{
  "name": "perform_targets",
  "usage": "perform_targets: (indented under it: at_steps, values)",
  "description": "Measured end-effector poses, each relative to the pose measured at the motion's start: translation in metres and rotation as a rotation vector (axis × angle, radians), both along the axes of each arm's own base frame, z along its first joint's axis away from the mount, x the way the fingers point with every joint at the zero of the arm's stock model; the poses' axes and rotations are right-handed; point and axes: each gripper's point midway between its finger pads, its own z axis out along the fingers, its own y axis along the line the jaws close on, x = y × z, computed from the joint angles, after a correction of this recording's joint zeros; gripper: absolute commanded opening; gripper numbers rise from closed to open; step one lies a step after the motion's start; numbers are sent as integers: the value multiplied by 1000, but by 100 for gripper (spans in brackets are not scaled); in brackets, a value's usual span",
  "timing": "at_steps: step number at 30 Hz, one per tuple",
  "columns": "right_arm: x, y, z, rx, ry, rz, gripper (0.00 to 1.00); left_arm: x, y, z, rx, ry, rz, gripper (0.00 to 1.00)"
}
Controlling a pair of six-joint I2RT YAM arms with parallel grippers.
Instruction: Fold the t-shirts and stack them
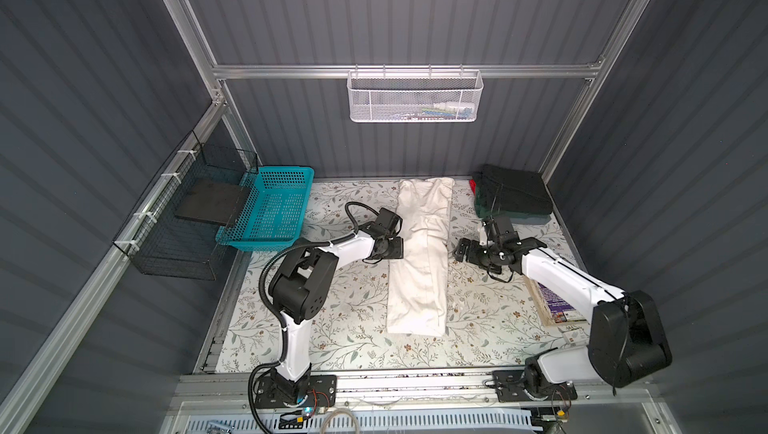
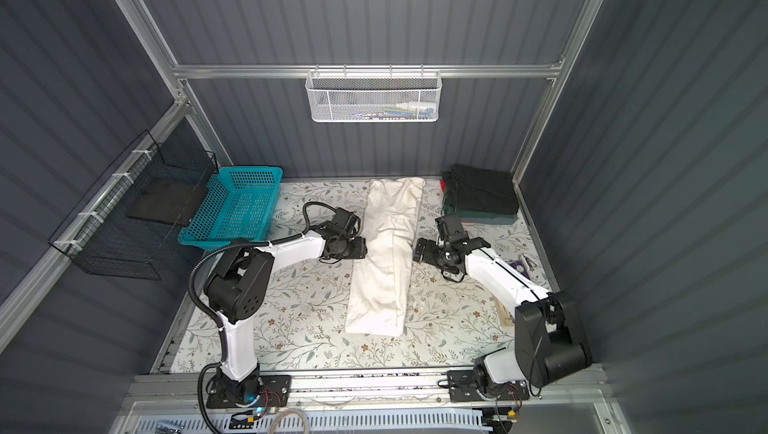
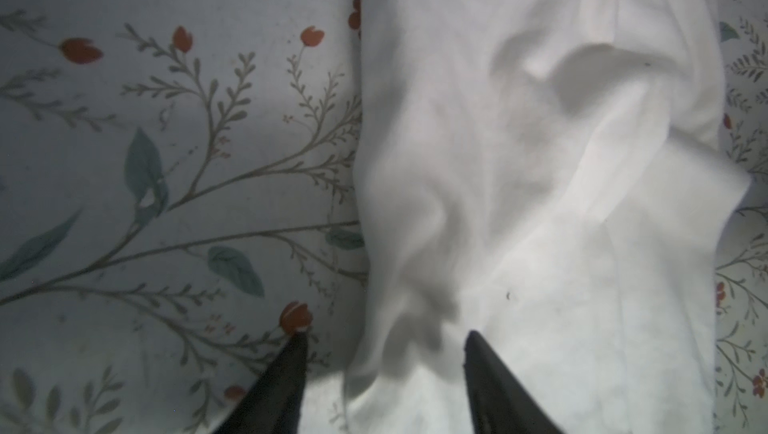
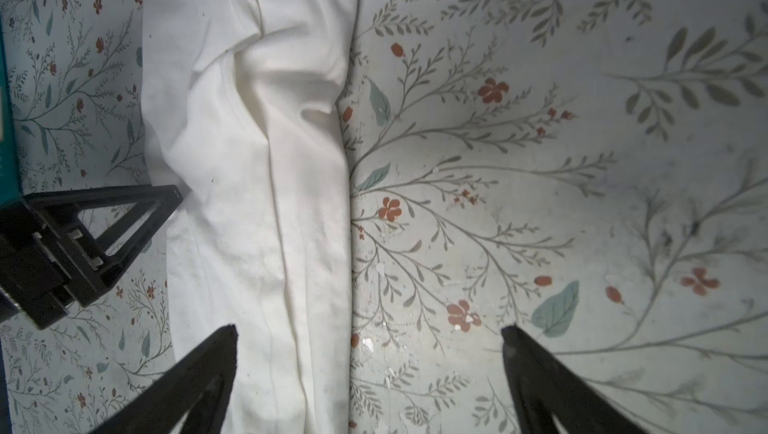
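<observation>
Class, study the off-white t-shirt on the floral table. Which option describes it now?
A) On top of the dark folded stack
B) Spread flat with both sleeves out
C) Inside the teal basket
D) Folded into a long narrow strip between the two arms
D: in both top views the off-white t-shirt lies as a long narrow strip, with the open left end effector and the open right end effector at its two long edges.

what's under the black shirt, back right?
A green shirt shows under the black shirt, with a red edge at the stack's left. Anything lower is covered.
</observation>
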Motion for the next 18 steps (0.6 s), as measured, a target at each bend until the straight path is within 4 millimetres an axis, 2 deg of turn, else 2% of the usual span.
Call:
perform_targets:
  at_steps: [4, 9, 13, 18]
  values:
    - [-28, 22, -4, 29, 34, 49, 96, -19, 14, 28, -22, -38, 5, 87]
    - [-76, 50, -25, 68, 146, 109, 88, -45, 32, 62, -68, -88, 20, 89]
    - [-101, 54, -30, 75, 204, 96, 82, -65, 42, 68, -87, -76, 28, 89]
    - [-116, 62, -12, 124, 202, 77, 74, -90, 56, 66, -79, -11, 42, 89]
